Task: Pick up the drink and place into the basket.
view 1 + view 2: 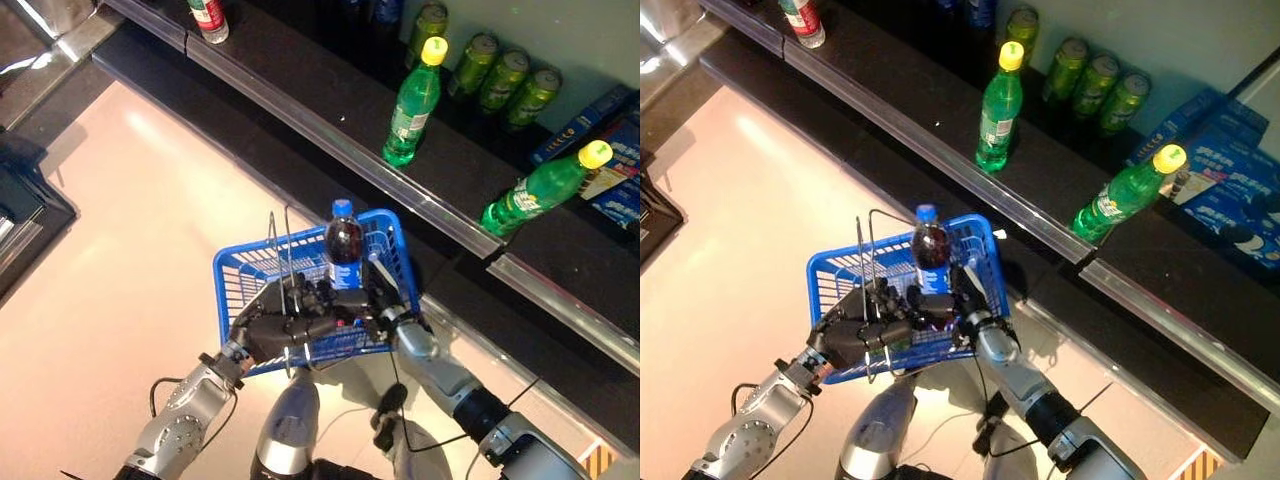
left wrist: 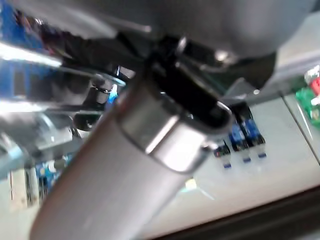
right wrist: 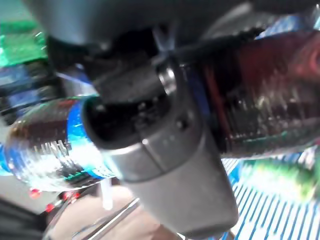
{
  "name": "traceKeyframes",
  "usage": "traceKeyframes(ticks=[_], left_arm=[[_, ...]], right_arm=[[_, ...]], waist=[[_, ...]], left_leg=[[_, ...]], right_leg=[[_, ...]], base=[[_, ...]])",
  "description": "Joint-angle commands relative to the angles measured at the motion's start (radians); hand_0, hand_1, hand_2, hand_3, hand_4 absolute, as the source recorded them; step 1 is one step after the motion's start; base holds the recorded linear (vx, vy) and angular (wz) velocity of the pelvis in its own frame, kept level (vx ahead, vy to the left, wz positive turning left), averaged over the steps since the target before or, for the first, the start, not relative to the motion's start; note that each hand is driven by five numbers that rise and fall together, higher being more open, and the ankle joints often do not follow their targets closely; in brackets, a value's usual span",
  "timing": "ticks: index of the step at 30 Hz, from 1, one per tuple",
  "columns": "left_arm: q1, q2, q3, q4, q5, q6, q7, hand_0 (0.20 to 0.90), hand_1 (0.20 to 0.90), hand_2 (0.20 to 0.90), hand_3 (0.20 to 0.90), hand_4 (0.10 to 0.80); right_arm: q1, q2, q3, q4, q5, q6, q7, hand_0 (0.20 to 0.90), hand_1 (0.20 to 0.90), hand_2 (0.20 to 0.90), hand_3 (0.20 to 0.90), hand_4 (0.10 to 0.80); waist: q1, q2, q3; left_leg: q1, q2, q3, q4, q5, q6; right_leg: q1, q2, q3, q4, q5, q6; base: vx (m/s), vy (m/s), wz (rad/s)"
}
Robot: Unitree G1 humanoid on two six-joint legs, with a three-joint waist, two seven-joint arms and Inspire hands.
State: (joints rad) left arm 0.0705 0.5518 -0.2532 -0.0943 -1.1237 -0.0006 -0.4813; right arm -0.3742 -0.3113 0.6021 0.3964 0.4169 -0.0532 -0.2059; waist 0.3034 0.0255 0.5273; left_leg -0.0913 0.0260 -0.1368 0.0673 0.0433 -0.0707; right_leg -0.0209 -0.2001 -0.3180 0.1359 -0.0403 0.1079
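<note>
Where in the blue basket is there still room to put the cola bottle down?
The blue basket looks bare at its far-left end, past the metal handles. The near side is crowded: the left hand grips the handles there, and the right hand holds the dark drink bottle upright by the right wall.

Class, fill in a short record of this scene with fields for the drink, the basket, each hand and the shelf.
drink: dark cola bottle with a blue cap, upright over the basket
basket: blue wire basket, metal handles raised
right hand: right hand curled round the lower part of the cola bottle
left hand: left hand closed on the basket's metal handles, carrying it
shelf: dark shelf holding two green bottles with yellow caps and a row of green cans
task state: bottle not yet released
</note>
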Motion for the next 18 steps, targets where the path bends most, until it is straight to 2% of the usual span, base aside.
traceKeyframes(ticks=[1, 10, 14, 18], left_arm=[[-0.138, -0.049, 0.066, -0.377, -0.14, -0.167, -0.252, 0.3, 0.3, 0.3, 0.2, 0.1], [-0.197, -0.044, 0.046, -0.428, -0.196, -0.11, -0.32, 0.3, 0.3, 0.3, 0.2, 0.1], [-0.225, -0.048, 0.018, -0.44, -0.186, -0.11, -0.309, 0.3, 0.3, 0.3, 0.2, 0.1], [-0.255, -0.048, -0.001, -0.451, -0.17, -0.108, -0.273, 0.3, 0.3, 0.3, 0.2, 0.1]], right_arm=[[-0.078, 0.09, -0.006, -0.109, -0.035, -0.165, -0.006, 0.3, 0.3, 0.3, 0.2, 0.1], [-0.075, 0.092, 0.001, 0.044, -0.024, -0.141, -0.013, 0.3, 0.3, 0.3, 0.2, 0.1], [-0.079, 0.105, 0.019, 0.085, -0.002, -0.133, -0.01, 0.3, 0.3, 0.3, 0.2, 0.1], [-0.082, 0.129, 0.038, 0.139, 0.081, -0.079, 0.014, 0.3, 0.3, 0.3, 0.2, 0.1]], waist=[[-0.002, 0.015, -0.183], [-0.005, 0.016, -0.172], [-0.009, 0.018, -0.165], [-0.009, 0.021, -0.15]], left_leg=[[-0.03, 0.001, 0.004, 0.086, -0.018, 0.008], [-0.038, -0.001, 0.005, 0.088, -0.019, 0.009], [-0.044, -0.004, 0.005, 0.093, -0.022, 0.01], [-0.054, -0.011, 0.003, 0.104, -0.025, 0.012]], right_leg=[[0.035, -0.04, -0.007, 0.011, 0.038, -0.021], [0.024, -0.041, -0.007, 0.014, 0.042, -0.023], [0.016, -0.043, -0.003, 0.019, 0.043, -0.023], [0.007, -0.05, -0.005, 0.028, 0.045, -0.022]], base=[[0.0, 0.0, 0.0], [0.0, 0.0, 0.0], [0.0, 0.0, 0.0], [0.0, 0.0, 0.0]])
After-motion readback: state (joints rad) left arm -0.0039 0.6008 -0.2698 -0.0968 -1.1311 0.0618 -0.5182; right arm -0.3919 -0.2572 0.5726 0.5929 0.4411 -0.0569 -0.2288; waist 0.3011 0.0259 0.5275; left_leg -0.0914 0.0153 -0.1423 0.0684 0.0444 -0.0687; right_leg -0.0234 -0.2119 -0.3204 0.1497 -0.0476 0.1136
